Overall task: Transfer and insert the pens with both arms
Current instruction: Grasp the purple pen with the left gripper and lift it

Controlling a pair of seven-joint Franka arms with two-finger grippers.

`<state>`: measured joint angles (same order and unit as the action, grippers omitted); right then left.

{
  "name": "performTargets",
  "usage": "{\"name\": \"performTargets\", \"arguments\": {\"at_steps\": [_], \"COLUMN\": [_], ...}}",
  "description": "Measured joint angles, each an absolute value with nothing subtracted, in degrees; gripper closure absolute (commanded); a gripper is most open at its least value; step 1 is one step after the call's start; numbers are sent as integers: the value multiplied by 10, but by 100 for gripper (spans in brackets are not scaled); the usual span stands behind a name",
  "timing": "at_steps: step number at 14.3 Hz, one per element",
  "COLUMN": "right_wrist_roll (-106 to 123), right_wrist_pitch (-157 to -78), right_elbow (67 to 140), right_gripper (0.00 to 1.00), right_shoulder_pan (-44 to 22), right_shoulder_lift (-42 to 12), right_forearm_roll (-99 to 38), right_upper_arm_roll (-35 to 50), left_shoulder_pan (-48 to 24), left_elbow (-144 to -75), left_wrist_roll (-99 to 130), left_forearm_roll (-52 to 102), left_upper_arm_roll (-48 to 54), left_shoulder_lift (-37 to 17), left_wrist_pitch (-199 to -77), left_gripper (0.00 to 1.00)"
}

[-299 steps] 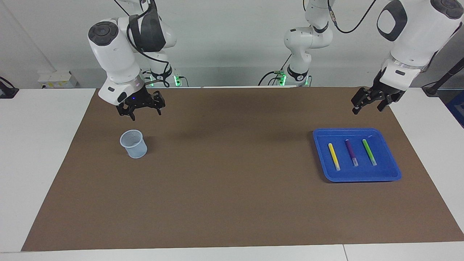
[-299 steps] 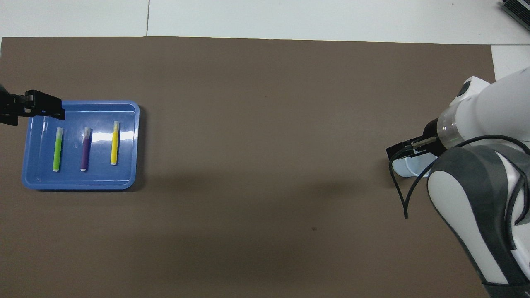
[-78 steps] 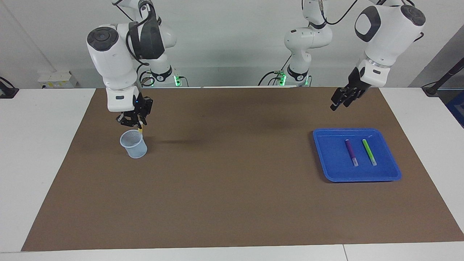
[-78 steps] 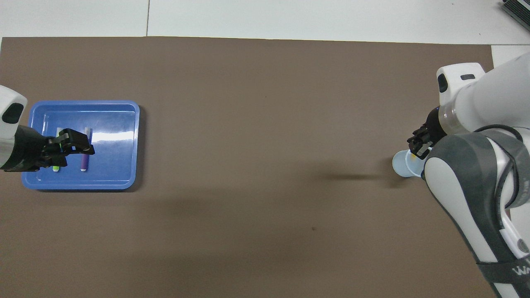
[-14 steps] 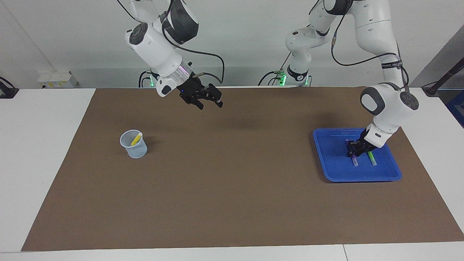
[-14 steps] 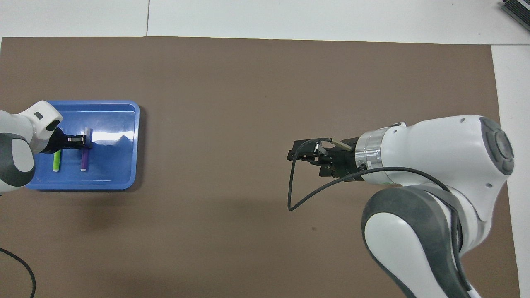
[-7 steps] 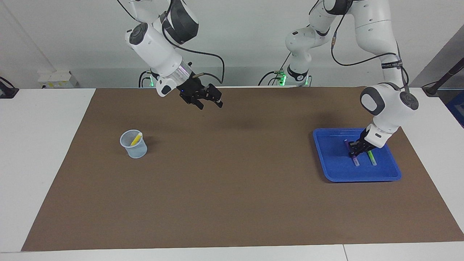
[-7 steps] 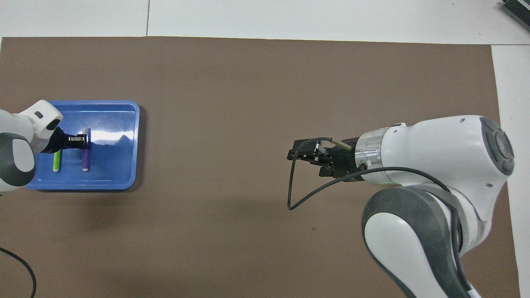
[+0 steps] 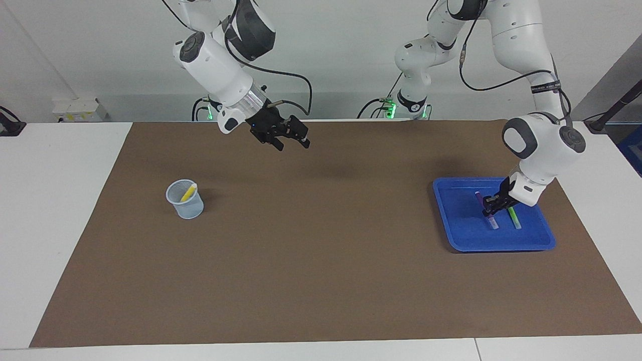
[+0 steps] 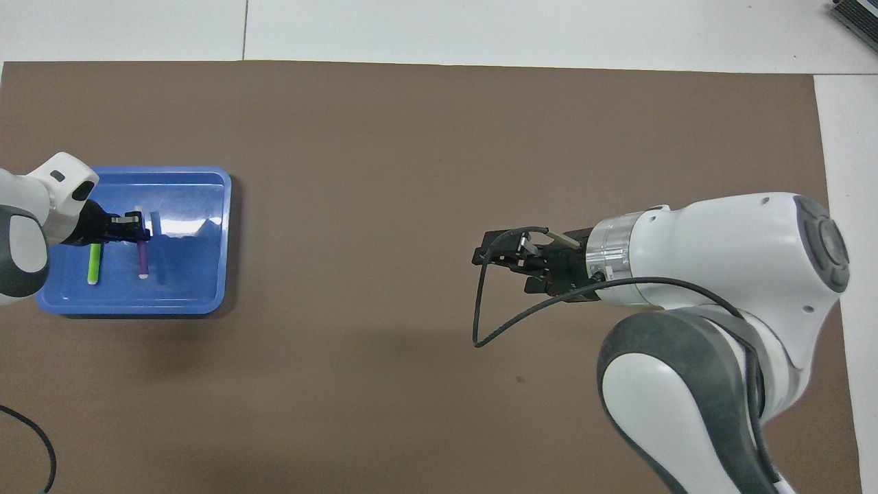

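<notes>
My left gripper point(image 9: 489, 208) is down in the blue tray point(image 9: 461, 238) and is shut on the purple pen point(image 9: 492, 222). In the overhead view the left gripper point(image 10: 134, 233) holds the purple pen point(image 10: 143, 261) near one end. The light green pen point(image 9: 512, 215) lies in the tray beside it and also shows in the overhead view point(image 10: 92, 264). The yellow pen point(image 9: 189, 191) stands slanted in the pale cup point(image 9: 185, 200). My right gripper point(image 9: 291, 139) is open and empty, raised over the mat between cup and tray; it also shows in the overhead view point(image 10: 490, 257).
A brown mat point(image 9: 321, 260) covers the table. The tray point(image 10: 206, 302) sits toward the left arm's end, the cup toward the right arm's end. The right arm hides the cup in the overhead view. The green-lit bases point(image 9: 411, 105) of my two arms stand at the robots' edge.
My left gripper has gone down into the tray and closed on the purple pen; the pen has shifted in the tray. The right gripper has moved sideways.
</notes>
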<state>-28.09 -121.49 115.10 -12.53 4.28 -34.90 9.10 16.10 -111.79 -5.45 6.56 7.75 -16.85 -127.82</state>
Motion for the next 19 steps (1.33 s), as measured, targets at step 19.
{"name": "performTargets", "arguments": {"at_steps": [19], "right_wrist_roll": [-299], "right_wrist_pitch": [-1224], "right_elbow": [1153], "right_gripper": [0], "right_shoulder_pan": [-133], "right_shoulder_lift": [43], "right_forearm_roll": [-349], "right_upper_arm_roll": [91], "left_shoulder_pan": [81], "left_elbow": [-1051], "left_wrist_roll": [488], "left_forearm_roll": [66], "left_upper_arm_roll": [87], "left_shoulder_lift": [9], "left_wrist_pitch": [-1084], "left_gripper": [100]}}
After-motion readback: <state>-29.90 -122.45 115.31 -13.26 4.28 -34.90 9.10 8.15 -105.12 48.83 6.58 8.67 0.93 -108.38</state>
